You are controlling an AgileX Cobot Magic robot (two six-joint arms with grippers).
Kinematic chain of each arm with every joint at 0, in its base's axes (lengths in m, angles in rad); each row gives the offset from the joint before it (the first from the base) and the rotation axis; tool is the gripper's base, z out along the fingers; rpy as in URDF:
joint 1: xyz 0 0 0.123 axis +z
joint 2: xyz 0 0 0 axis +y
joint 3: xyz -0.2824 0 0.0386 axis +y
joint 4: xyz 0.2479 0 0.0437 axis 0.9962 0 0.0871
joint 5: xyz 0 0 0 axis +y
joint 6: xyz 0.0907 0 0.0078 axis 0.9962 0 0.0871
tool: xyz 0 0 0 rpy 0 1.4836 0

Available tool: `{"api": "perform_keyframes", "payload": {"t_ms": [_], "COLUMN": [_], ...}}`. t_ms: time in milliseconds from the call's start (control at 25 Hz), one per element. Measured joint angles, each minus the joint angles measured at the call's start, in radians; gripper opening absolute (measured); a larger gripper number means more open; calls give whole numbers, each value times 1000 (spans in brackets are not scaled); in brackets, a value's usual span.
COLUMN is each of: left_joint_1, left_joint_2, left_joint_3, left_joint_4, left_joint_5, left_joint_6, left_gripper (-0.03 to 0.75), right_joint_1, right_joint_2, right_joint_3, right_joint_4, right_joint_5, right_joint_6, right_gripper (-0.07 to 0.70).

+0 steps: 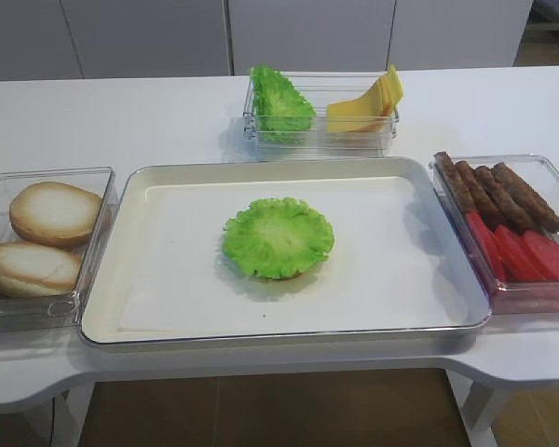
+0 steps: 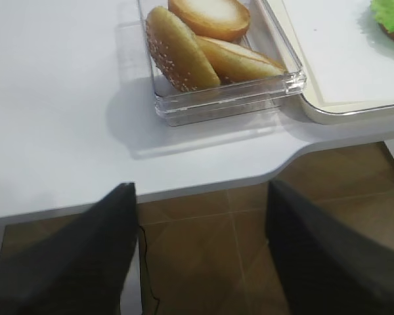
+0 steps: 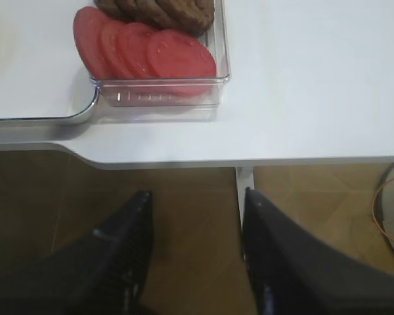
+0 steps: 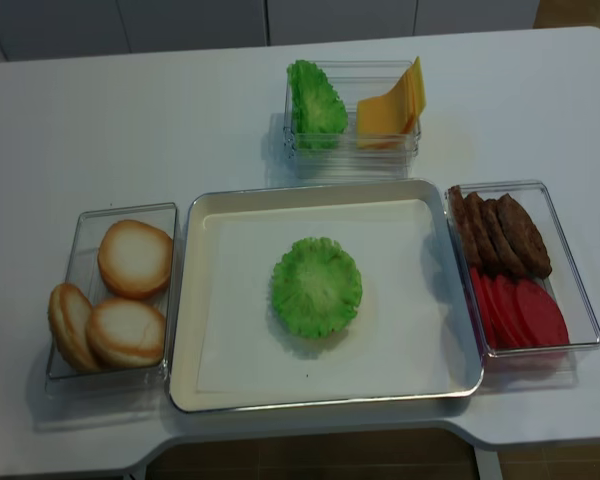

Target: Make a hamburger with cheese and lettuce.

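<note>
We see the hamburger (image 4: 316, 290) at the middle of the white tray (image 4: 220, 350) on the bench (image 4: 130, 120): a bun half almost wholly covered by one ruffled lettuce (image 1: 279, 237) leaf, only a brown sliver of rim showing at its near edge. More lettuce leaves (image 4: 316, 104) and the fanned cheese (image 4: 392, 108) slices stand in a clear bin (image 4: 352, 150) at twelve o'clock from the tray, just beyond its far rim. At nine o'clock a clear box (image 4: 85, 300) holds three spare bun halves (image 4: 136, 259); at three o'clock another box (image 4: 570, 270) holds brown patties (image 4: 500, 235) and red slices (image 4: 520, 310).

Our right end effector (image 3: 196, 262) hangs off the near edge of the bench, released, its two dark fingers (image 3: 125, 256) spread wide with nothing between them; the red slices lie at eleven o'clock in its wrist view. Our left end effector (image 2: 200, 252) likewise hangs past the bench edge, released and empty, with the bun box at twelve o'clock and the hamburger far off at two o'clock.
</note>
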Motion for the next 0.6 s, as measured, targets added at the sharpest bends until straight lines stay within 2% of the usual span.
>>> {"api": "perform_keyframes", "payload": {"t_ms": [280,480,600], "left_joint_1": [0,0,0], "left_joint_2": [0,0,0], "left_joint_3": [0,0,0], "left_joint_4": [0,0,0], "left_joint_5": [0,0,0], "left_joint_6": [0,0,0], "left_gripper": [459,459,459], "right_joint_1": [0,0,0], "right_joint_2": [-165,-179,-180], "right_joint_3": [58,108,117], "right_joint_4": [32,93,98], "right_joint_5": [6,10,10], "right_joint_6": [-54,-140,-155], "right_gripper": [335,335,335]}}
